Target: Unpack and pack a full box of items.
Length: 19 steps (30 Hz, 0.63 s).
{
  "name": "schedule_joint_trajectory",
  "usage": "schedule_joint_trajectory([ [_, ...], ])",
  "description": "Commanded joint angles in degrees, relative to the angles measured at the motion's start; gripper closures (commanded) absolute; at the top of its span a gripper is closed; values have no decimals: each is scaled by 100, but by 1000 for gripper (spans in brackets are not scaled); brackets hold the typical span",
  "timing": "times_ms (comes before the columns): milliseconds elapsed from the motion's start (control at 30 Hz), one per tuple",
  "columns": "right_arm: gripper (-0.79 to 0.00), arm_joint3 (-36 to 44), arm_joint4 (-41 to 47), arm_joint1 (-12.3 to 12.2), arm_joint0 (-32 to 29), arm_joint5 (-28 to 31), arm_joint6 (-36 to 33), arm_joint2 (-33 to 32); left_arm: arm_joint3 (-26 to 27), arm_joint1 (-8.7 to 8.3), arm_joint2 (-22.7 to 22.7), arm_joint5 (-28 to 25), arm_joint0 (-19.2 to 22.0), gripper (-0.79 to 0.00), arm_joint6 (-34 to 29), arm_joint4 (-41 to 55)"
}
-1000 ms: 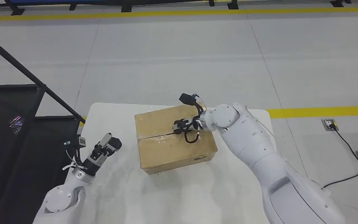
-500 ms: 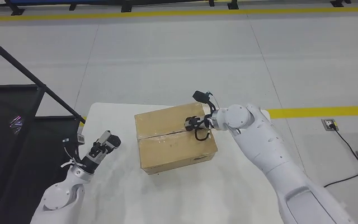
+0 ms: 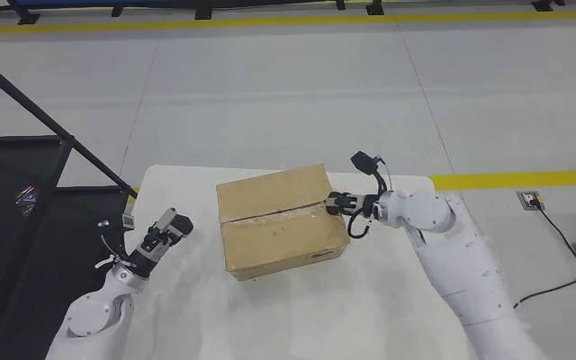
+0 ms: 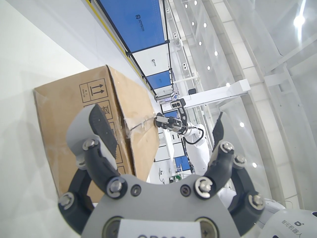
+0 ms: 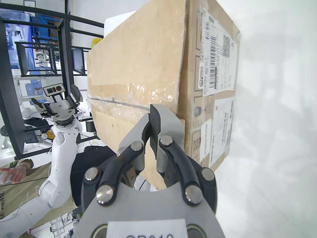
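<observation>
One taped box (image 3: 279, 232) sits on one table (image 3: 297, 310). The right gripper (image 3: 335, 203) is pinched together at its seam's end; the left gripper (image 3: 176, 225) gapes nearby.

We read this as a big industrial test hall or robotics lab: grey coated floor (image 3: 270, 90) with yellow lane stripes (image 3: 270, 20), blue partition panels (image 4: 133, 13), high white ceiling with spot lights (image 4: 299, 20), black metal racks (image 5: 37, 50), white work table (image 3: 297, 306).

Left pincer (image 3: 174, 224) gapes wide, while right pincer (image 5: 153, 116) is pinched fully closed.
</observation>
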<state>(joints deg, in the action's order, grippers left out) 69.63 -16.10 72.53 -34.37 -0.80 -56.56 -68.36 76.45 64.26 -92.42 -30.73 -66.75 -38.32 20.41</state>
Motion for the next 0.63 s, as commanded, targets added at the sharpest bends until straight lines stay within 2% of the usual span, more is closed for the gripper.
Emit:
schedule_joint_trajectory([
  [0,0,247,65,-65,-266,169,175,-284,46,-8,-62,-39,-27,-785,29,48],
  [67,-456,503,141,-129,-577,444,505,-586,103,-20,-143,-56,-68,-785,53,105],
  [100,-785,605,190,-155,-736,601,685,-729,135,-26,-182,-64,-94,-785,62,127],
  [200,-785,706,389,-196,-1018,933,986,-992,196,-37,-233,-55,-145,-785,41,144],
  [233,-148,711,365,-194,-997,903,965,-965,193,-37,-233,-58,-142,-784,46,145],
  [300,-294,712,397,-198,-1032,953,1005,-1004,199,-38,-236,-55,-147,-784,40,146],
  [400,-474,706,389,-196,-1018,933,986,-992,196,-37,-233,-55,-145,-784,40,144],
  [600,-721,706,388,-196,-1018,932,986,-991,195,-37,-233,-55,-145,-785,41,144],
])
